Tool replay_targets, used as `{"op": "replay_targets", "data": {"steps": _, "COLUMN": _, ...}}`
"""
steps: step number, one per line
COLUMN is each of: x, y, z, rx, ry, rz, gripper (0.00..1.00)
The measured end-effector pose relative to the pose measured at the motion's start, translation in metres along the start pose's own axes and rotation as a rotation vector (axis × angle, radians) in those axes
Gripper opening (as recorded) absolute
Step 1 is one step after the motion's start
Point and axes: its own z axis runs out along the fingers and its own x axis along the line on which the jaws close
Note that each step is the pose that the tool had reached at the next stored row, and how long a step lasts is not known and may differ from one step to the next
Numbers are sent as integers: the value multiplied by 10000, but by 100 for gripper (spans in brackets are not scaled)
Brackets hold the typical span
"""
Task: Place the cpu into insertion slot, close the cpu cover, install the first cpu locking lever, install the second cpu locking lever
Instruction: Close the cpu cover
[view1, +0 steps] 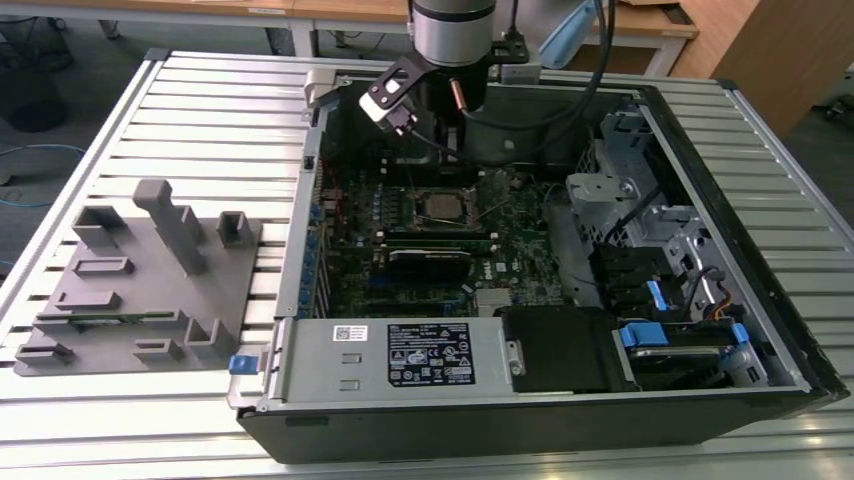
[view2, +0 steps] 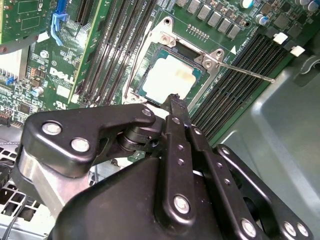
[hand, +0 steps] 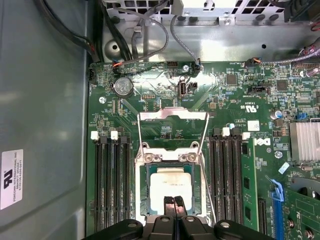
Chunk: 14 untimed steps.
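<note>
Sitting in the insertion slot (hand: 137, 185), the cpu (hand: 172, 182) lies right below the pincer (hand: 175, 204), whose two fingers are pressed tip to tip with nothing visible between them. The tips overlap the chip's near edge, and I cannot tell whether they touch it. The cpu cover (hand: 172, 115) stands raised on the far side of the chip from the pincer, its window open. A thin locking lever (view2: 245, 70) sticks out free to one side of the tips. The main risk, as I judge it, is a push on the chip's edge instead of its middle. That could tilt it in the socket and bend the contacts beneath. If the chip is not lying flat, bringing the cover down would clamp it crooked. The springy lever could also catch a finger or slip off it and flick against the motherboard (hand: 235, 100). The black memory slots (hand: 112, 180) flank the socket closely on both sides of the pincer, so any sideways drift risks a knock.
</note>
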Motion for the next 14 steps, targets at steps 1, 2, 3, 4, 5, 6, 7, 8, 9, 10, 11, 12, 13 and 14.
{"op": "replay_targets", "data": {"steps": 1, "x": 0, "y": 0, "z": -4, "rx": -1, "ry": 2, "rz": 0, "gripper": 11}}
{"op": "replay_targets", "data": {"steps": 2, "x": 0, "y": 1, "z": -8, "rx": -2, "ry": 4, "rz": 1, "gripper": 11}}
{"op": "replay_targets", "data": {"steps": 3, "x": 0, "y": 2, "z": -14, "rx": 1, "ry": 3, "rz": 0, "gripper": 11}}
{"op": "replay_targets", "data": {"steps": 4, "x": 0, "y": 2, "z": -21, "rx": 2, "ry": 4, "rz": 0, "gripper": 11}}
{"op": "replay_targets", "data": {"steps": 5, "x": 0, "y": 3, "z": -28, "rx": 3, "ry": 4, "rz": 0, "gripper": 11}}
{"op": "replay_targets", "data": {"steps": 6, "x": 0, "y": 4, "z": -36, "rx": 5, "ry": 4, "rz": 0, "gripper": 11}}
{"op": "replay_targets", "data": {"steps": 7, "x": 0, "y": 5, "z": -45, "rx": 5, "ry": 5, "rz": 0, "gripper": 11}}
{"op": "replay_targets", "data": {"steps": 8, "x": -1, "y": 6, "z": -56, "rx": 6, "ry": 5, "rz": 0, "gripper": 11}}
{"op": "replay_targets", "data": {"steps": 9, "x": -1, "y": 6, "z": -67, "rx": 7, "ry": 5, "rz": 0, "gripper": 11}}
{"op": "replay_targets", "data": {"steps": 10, "x": -1, "y": 7, "z": -78, "rx": 7, "ry": 5, "rz": 0, "gripper": 11}}
{"op": "replay_targets", "data": {"steps": 11, "x": -1, "y": 9, "z": -91, "rx": 8, "ry": 5, "rz": 0, "gripper": 11}}
{"op": "replay_targets", "data": {"steps": 12, "x": -2, "y": 10, "z": -103, "rx": 9, "ry": 5, "rz": 0, "gripper": 11}}
{"op": "replay_targets", "data": {"steps": 13, "x": -2, "y": 11, "z": -116, "rx": 10, "ry": 5, "rz": 0, "gripper": 11}}
{"op": "replay_targets", "data": {"steps": 14, "x": -2, "y": 12, "z": -128, "rx": 11, "ry": 4, "rz": 0, "gripper": 11}}
